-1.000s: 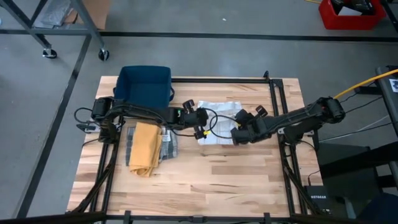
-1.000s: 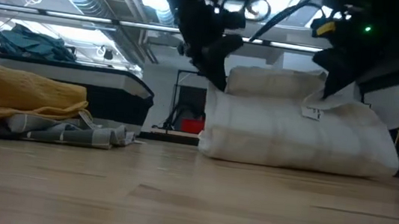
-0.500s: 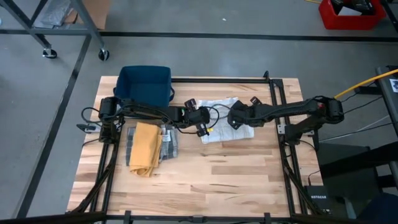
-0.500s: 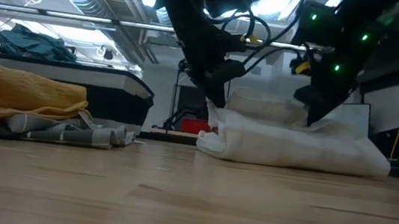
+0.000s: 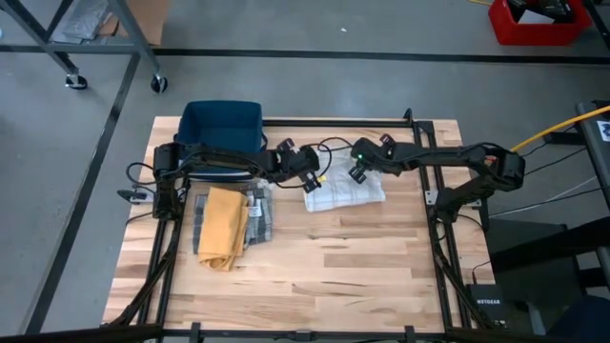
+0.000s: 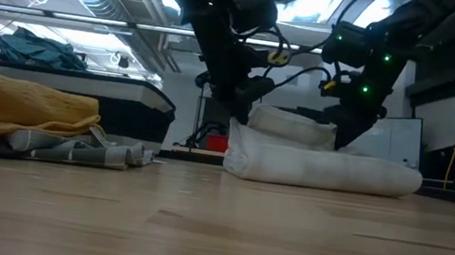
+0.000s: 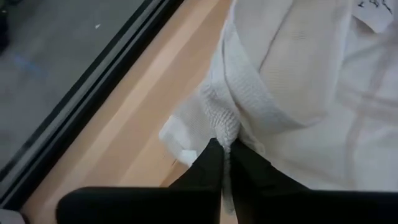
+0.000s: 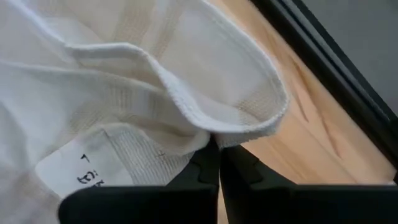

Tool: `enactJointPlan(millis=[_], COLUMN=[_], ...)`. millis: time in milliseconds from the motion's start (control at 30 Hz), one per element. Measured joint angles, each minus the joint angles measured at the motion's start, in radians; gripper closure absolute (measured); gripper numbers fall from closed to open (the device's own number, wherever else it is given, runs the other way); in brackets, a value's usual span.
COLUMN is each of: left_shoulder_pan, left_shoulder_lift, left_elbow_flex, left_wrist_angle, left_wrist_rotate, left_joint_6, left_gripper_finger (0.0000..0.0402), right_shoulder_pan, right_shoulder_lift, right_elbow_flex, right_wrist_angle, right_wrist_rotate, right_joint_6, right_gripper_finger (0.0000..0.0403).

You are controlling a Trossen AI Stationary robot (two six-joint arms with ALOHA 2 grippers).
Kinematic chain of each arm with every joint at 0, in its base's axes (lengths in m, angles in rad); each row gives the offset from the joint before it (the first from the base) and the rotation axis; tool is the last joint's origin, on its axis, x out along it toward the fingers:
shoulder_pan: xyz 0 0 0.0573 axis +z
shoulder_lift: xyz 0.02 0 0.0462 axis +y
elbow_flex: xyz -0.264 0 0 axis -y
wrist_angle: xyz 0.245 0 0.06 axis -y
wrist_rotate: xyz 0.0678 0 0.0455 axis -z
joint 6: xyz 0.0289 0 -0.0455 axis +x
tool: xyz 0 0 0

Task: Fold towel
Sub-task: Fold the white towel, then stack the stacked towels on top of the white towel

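Both tools (image 7: pixel 222 148) (image 8: pixel 219 149) on towel (image 5: pixel 345 191) edge

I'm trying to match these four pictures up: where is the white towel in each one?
High view: white towel at the table's middle, toward the far edge.
Low view: low heap right of centre.
Left wrist view: fills the right, pinched.
Right wrist view: fills the left, pinched.
Shared landmark: its sewn label.

White towel (image 5: pixel 345 190), mustard cloth (image 5: pixel 223 225) over grey striped cloth (image 5: pixel 260 217), navy bin (image 5: pixel 221 129).
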Motion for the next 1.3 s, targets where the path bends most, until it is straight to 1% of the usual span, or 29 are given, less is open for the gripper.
enactJointPlan(millis=[100, 233, 367, 533, 667, 800, 867, 967, 1033, 1167, 1300], left_shoulder_pan=[0.009, 0.011, 0.01, 0.009, 0.004, -0.013, -0.024, -0.04, -0.049, -0.07, -0.091], left_shoulder_lift=[0.0, 0.008, 0.019, 0.051, 0.065, 0.062, 0.059, 0.057, 0.057, 0.057, 0.058], left_elbow_flex=[0.0, -0.002, -0.002, -0.002, -0.002, 0.0, 0.0, 0.0, 0.0, 0.0, 0.0], left_wrist_angle=[0.0, -0.016, -0.036, -0.058, -0.058, -0.074, -0.115, -0.21, -0.289, -0.42, -0.468], left_wrist_rotate=[0.0, -0.008, -0.009, -0.006, 0.003, 0.064, 0.12, 0.21, 0.241, 0.244, 0.244], left_joint_6=[-0.016, 0.039, 0.07, 0.026, -0.024, -0.025, 0.001, 0.045, 0.075, 0.14, 0.209], left_gripper_finger=[0.0385, 0.0365, 0.033, 0.0284, 0.027, 0.0281, 0.029, 0.0301, 0.0306, 0.0308, 0.0301], right_shoulder_pan=[-0.023, -0.036, -0.035, -0.034, -0.034, -0.033, -0.033, -0.032, -0.032, -0.032, -0.031], right_shoulder_lift=[0.0, 0.0, 0.0, 0.0, 0.0, 0.0, 0.0, 0.0, 0.0, 0.0, -0.016], right_elbow_flex=[0.0, -0.002, -0.002, -0.002, -0.002, -0.002, -0.002, -0.001, -0.001, -0.001, 0.0], right_wrist_angle=[0.027, 0.0, -0.071, -0.18, -0.208, -0.215, -0.217, -0.226, -0.243, -0.273, -0.27], right_wrist_rotate=[-0.004, 0.003, -0.06, -0.071, -0.063, -0.166, -0.239, -0.321, -0.344, -0.365, -0.371], right_joint_6=[-0.008, -0.007, -0.006, 0.042, 0.074, 0.094, 0.093, 0.087, 0.067, 0.016, -0.016], right_gripper_finger=[0.039, 0.0361, 0.0324, 0.027, 0.0241, 0.0237, 0.024, 0.0242, 0.0242, 0.0242, 0.0242])
